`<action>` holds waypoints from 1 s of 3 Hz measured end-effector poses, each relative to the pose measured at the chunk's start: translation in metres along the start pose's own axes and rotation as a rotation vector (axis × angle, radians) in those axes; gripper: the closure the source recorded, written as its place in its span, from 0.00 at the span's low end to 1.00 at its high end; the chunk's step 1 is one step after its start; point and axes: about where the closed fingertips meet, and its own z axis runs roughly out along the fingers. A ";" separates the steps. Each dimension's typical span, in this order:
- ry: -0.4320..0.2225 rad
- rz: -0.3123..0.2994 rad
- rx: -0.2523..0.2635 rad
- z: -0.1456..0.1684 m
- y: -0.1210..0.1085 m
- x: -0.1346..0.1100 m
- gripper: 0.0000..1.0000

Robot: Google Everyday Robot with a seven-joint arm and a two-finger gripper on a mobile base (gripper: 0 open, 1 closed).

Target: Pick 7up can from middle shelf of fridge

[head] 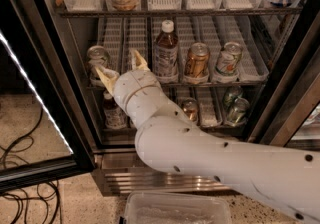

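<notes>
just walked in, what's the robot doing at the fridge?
The white robot arm reaches into the open glass-door display fridge. Its tan two-finger gripper is at the left end of the middle shelf of white ribbed lane trays, jaws open, beside the small silver-white 7up can. One finger overlaps the can's lower part, but the can is not gripped yet and stands upright. A brown bottle, a copper can and another pale can stand further right.

Shop-like: end effector at drinks fridge
</notes>
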 end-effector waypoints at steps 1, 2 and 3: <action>-0.012 0.007 -0.002 0.026 0.002 0.002 0.33; -0.001 0.015 0.000 0.041 0.008 0.008 0.29; 0.028 0.039 0.007 0.049 0.020 0.020 0.29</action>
